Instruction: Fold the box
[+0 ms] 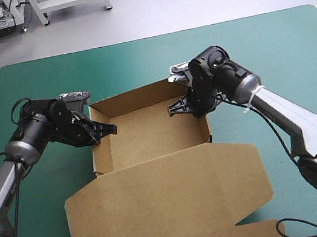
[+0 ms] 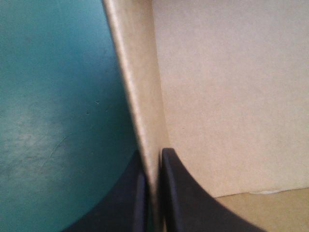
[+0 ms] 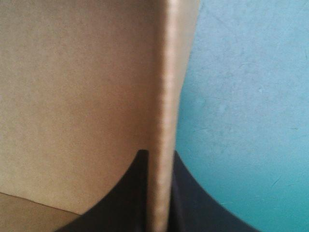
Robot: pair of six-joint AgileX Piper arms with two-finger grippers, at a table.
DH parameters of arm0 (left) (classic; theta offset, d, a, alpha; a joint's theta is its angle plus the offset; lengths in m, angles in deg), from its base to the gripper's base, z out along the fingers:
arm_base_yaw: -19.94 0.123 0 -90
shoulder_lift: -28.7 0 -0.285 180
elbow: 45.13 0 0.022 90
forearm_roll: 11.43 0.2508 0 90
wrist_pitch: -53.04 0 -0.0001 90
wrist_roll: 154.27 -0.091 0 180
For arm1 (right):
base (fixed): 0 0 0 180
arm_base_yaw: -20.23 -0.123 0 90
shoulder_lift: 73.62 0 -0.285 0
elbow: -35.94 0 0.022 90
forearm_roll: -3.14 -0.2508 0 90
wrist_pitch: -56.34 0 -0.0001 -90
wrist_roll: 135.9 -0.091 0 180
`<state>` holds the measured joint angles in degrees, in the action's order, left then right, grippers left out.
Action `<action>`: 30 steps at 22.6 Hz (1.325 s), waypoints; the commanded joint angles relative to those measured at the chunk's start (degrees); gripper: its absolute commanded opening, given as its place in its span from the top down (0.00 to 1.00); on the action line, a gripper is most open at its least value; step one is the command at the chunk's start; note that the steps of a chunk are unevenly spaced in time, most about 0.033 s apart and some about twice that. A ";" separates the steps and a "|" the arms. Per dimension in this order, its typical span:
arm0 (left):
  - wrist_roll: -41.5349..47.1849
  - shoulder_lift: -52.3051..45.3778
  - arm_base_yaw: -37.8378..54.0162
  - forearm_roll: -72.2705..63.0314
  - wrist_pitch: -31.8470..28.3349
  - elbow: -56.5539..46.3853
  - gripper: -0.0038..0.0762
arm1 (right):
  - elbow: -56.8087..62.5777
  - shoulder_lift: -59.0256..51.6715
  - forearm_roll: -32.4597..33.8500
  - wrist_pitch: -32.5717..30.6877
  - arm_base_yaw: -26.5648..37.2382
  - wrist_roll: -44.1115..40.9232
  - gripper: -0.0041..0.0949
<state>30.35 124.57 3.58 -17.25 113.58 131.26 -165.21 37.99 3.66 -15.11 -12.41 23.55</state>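
Observation:
The brown box (image 1: 149, 133) stands as an open tray in the middle of the teal-green table, its wide lid (image 1: 170, 199) lying flat toward the near edge. My left gripper (image 1: 100, 130) is shut on the tray's left wall (image 2: 140, 96), one finger (image 2: 181, 193) inside and one outside. My right gripper (image 1: 184, 106) is shut on the right wall (image 3: 166, 96), with a black finger (image 3: 123, 198) on each face of the board. Both wrist views show the wall edge rising between the fingers.
Bare teal-green cover (image 1: 268, 44) lies beyond and to the right of the box and along the left side (image 1: 43, 194). The lid's side flaps (image 1: 85, 226) reach close to the near edge.

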 commanded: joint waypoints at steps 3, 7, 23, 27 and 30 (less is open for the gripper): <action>-1.86 -0.48 -0.89 -2.23 -2.91 1.78 0.96 | -1.59 -1.30 -7.57 -0.09 -0.63 2.35 0.97; -0.98 -0.40 -0.89 -2.23 -3.70 2.77 0.96 | -1.31 2.19 -10.10 -0.09 -0.63 2.92 0.97; -0.98 7.59 -0.89 -3.04 -2.82 4.54 0.96 | -0.65 8.04 -13.09 3.81 -0.37 7.44 0.97; -1.49 7.59 -0.89 -3.04 -1.74 4.54 0.95 | -0.65 8.04 -10.46 3.16 -0.37 7.82 0.97; -1.49 7.59 -0.89 -3.04 -1.18 4.54 0.88 | -0.65 8.04 -7.21 1.07 -0.37 7.82 0.91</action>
<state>30.69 131.87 3.58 -15.83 115.75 135.35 -164.89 47.10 -0.50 -15.06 -11.73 26.53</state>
